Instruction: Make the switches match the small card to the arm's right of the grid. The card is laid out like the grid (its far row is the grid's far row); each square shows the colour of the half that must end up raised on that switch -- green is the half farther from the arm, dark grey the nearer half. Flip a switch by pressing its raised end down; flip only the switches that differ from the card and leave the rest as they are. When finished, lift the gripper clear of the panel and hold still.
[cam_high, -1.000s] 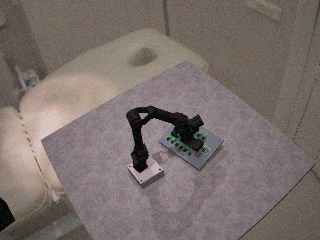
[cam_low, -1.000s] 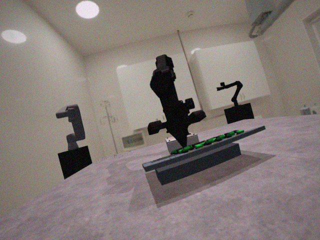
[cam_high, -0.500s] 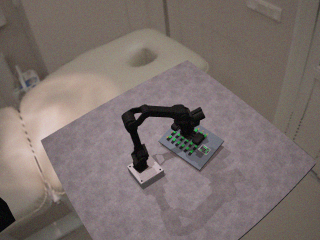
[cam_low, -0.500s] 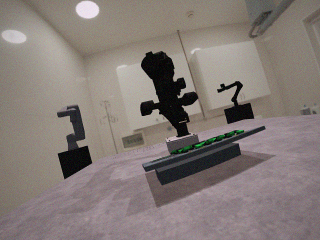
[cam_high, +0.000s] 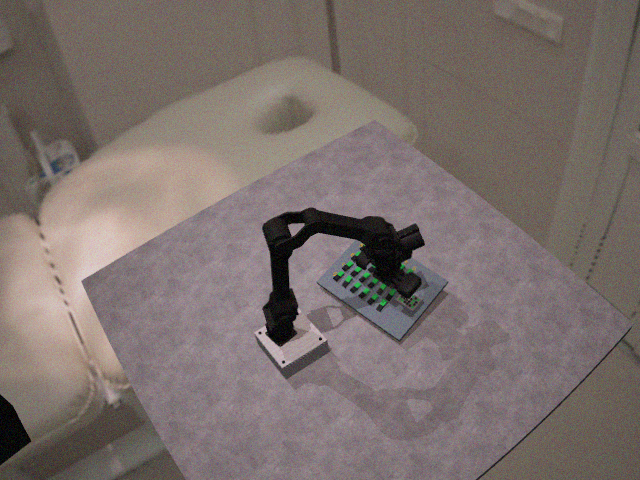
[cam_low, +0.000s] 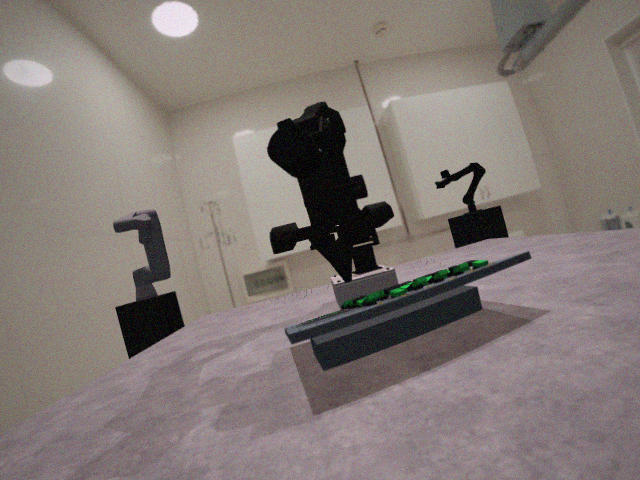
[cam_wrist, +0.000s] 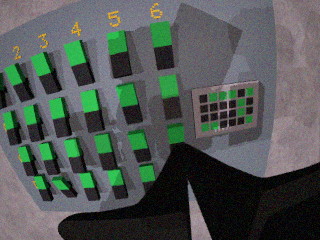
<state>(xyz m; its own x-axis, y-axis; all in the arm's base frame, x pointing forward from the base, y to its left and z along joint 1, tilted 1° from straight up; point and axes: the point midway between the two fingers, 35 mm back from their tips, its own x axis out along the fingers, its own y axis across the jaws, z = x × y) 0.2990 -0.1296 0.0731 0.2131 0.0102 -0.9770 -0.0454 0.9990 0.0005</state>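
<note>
A blue-grey panel (cam_high: 399, 324) (cam_low: 361, 313) (cam_wrist: 262, 39) carries a grid of rocker switches (cam_high: 361, 281) (cam_low: 413, 284) (cam_wrist: 120, 54), each half green and half dark grey, under yellow column numbers. The small card (cam_high: 412, 303) (cam_wrist: 226, 108) of green and dark squares lies on the panel to the right of the grid. My gripper (cam_high: 408, 289) (cam_low: 345, 276) (cam_wrist: 180, 150) is shut and empty. Its tip points down just above the near end of column 6, beside the card's left edge. The fingers hide the nearest switch of that column in the wrist view.
The arm's white base block (cam_high: 292, 351) stands on the grey table in front of the panel. The panel rests tilted on a dark block (cam_low: 398, 330). Two other arms on black boxes (cam_low: 147, 258) (cam_low: 467, 193) stand far behind. A padded couch (cam_high: 155, 155) lies beyond the table's edge.
</note>
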